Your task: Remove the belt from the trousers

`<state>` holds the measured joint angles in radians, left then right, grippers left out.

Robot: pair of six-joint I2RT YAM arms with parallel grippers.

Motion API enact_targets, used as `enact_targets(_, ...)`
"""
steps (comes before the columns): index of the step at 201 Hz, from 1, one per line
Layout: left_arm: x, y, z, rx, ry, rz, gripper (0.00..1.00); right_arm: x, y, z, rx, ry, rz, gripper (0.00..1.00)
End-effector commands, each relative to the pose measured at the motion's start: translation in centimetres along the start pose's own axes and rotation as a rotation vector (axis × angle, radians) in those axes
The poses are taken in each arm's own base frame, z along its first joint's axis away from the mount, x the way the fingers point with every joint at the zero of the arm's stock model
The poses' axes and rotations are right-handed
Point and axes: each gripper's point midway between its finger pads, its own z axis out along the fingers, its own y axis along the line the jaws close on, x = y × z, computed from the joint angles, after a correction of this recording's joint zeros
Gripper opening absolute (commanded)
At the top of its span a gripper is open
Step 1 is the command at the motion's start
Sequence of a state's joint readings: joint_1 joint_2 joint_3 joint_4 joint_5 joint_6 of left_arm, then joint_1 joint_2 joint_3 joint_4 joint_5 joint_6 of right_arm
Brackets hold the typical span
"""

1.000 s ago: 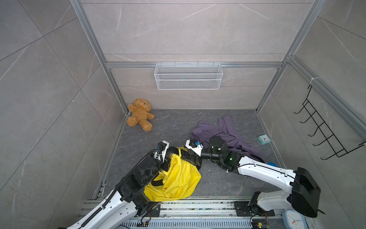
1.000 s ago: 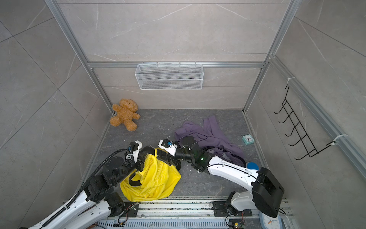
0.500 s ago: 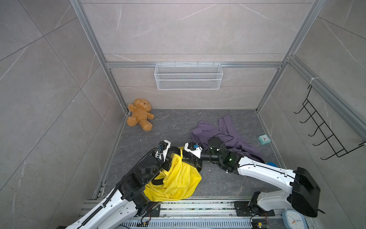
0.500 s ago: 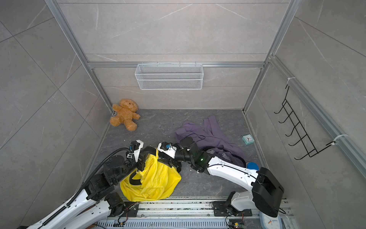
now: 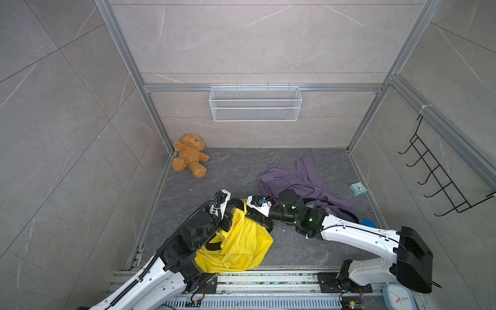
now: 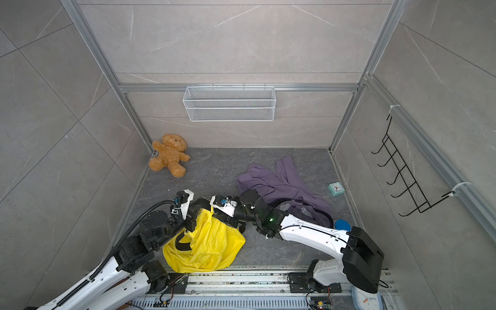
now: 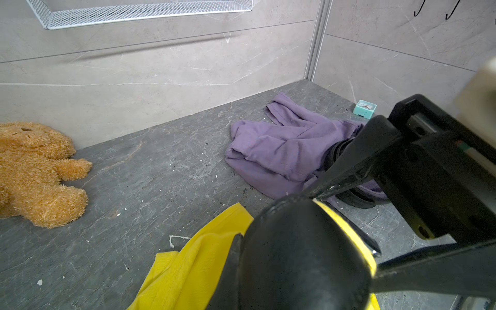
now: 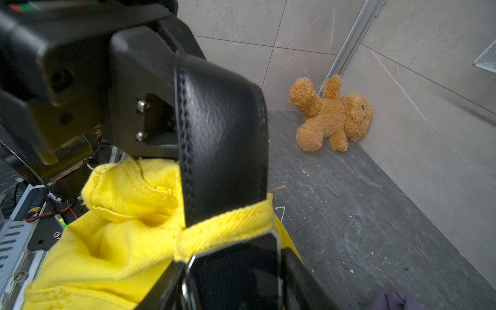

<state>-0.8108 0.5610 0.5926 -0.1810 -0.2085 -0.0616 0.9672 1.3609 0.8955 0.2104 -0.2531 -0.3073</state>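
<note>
The yellow trousers [image 5: 236, 247] [image 6: 209, 241] lie bunched at the front of the floor, their waistband lifted. A black belt [image 8: 222, 134] [image 7: 303, 255] runs through a yellow belt loop [image 8: 228, 222] and arches between both grippers [image 5: 236, 202]. My left gripper [image 5: 226, 217] [image 6: 190, 224] is shut on the belt. In the left wrist view the belt hides its jaws. My right gripper [image 8: 233, 281] [image 5: 248, 214] is closing on the black, silver-edged buckle [image 8: 233, 268] just below the loop, with one of its fingers [image 8: 303, 279] at each side.
A teddy bear [image 5: 190, 155] lies in the back left corner. Purple clothing [image 5: 303, 182] with another dark belt [image 7: 357, 193] lies at the right. A small teal clock [image 5: 358, 188] is near the right wall. A wire basket [image 5: 255, 103] and black hooks [image 5: 440, 182] hang on the walls.
My right gripper has stayed at the waistband, close to the left gripper, and its jaws have narrowed around the buckle. The left gripper has stayed shut and has barely moved.
</note>
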Motion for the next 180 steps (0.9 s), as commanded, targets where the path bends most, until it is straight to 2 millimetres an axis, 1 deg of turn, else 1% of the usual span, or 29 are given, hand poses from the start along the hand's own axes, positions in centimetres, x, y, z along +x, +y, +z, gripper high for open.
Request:
enact_targets(1,-4.6,0.1,-1.7,0.004,-0.156,-0.059,0.00,-0.6,-0.3,-0.1,0.020,-0.029,0.018,0.53)
enact_targets(37,-3.9,0.5,-1.9,-0.011,-0.148,-0.070,0.00,-1.1,-0.7,-0.6,0.004,-0.062,0.067,0.47)
enact_targets(61,-3.6,0.7,-2.0,-0.023,-0.149,-0.077,0.00,-1.4,-1.2,-0.9,-0.005,-0.080,0.103,0.37)
enact_targets(75,-3.6,0.8,-2.1,-0.024,-0.151,-0.080,0.00,-1.5,-1.3,-0.9,-0.007,-0.084,0.107,0.34)
enact_targets(108,-3.5,1.1,-2.3,-0.042,-0.147,-0.075,0.00,-1.1,-1.5,-0.9,-0.013,-0.079,0.128,0.27)
enact_targets(151,-3.4,2.3,-3.4,-0.096,-0.170,-0.081,0.00,-0.2,-2.7,-1.6,0.009,-0.082,0.192,0.15)
enact_targets(161,-3.3,2.5,-3.7,-0.104,-0.173,-0.083,0.00,0.3,-3.1,-1.8,0.018,-0.076,0.213,0.12)
enact_targets(180,-3.0,2.8,-3.8,-0.121,-0.169,-0.084,0.00,0.6,-3.8,-2.2,0.037,-0.067,0.230,0.09)
